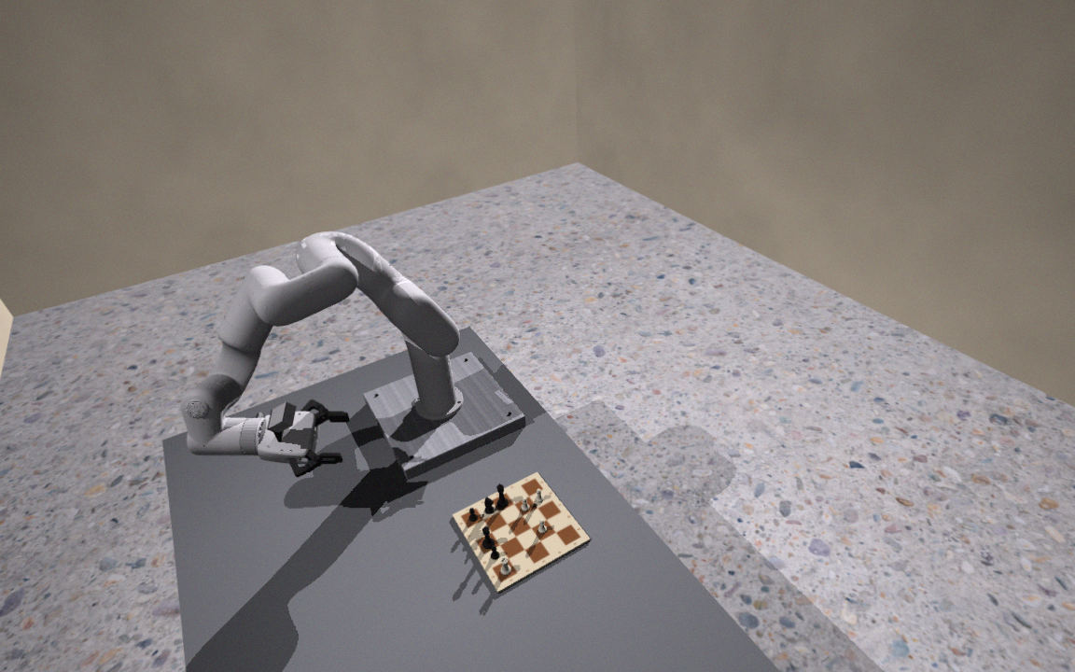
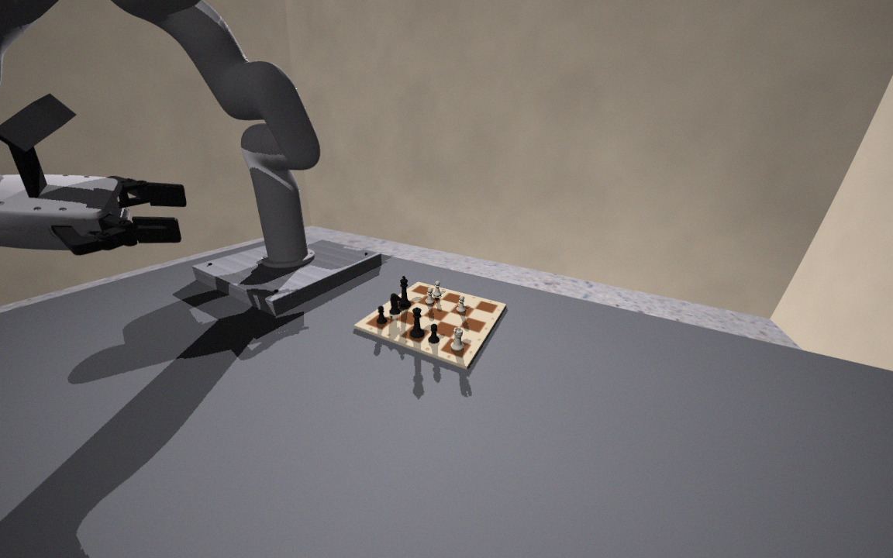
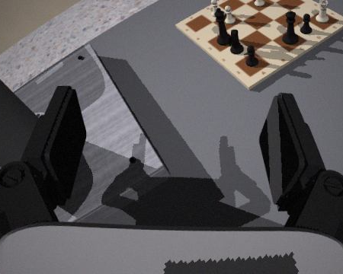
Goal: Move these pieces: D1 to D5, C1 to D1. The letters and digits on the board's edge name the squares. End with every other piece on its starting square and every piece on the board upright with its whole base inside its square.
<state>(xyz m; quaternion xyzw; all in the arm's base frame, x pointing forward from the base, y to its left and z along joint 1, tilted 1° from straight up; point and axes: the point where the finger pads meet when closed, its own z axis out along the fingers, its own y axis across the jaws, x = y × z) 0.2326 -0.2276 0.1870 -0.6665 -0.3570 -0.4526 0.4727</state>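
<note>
My gripper (image 1: 342,437) (image 2: 181,212) (image 3: 174,112) is open and empty, pointing sideways above the table, away from the board. The board (image 1: 543,564) (image 2: 398,339) (image 3: 248,84) is 5 by 5; its edge marks are too small to read surely. Along one edge stand a black queen (image 1: 487,539) (image 2: 416,325) (image 3: 290,36), a black pawn (image 1: 494,552) (image 2: 433,334) (image 3: 306,28) and a white rook (image 1: 505,567) (image 2: 457,339) (image 3: 322,15). Along the adjoining edge stand a black king (image 2: 404,294) (image 3: 222,36) and a black knight-like piece (image 2: 394,305) (image 3: 236,48). All look upright.
Another black pawn (image 2: 380,316) (image 3: 251,58) stands on the corner square shared by those edges. White pawns (image 1: 542,527) (image 2: 460,305) (image 3: 229,16) stand farther in. The arm's base plate (image 1: 491,375) (image 2: 360,258) (image 3: 114,110) lies beside the board.
</note>
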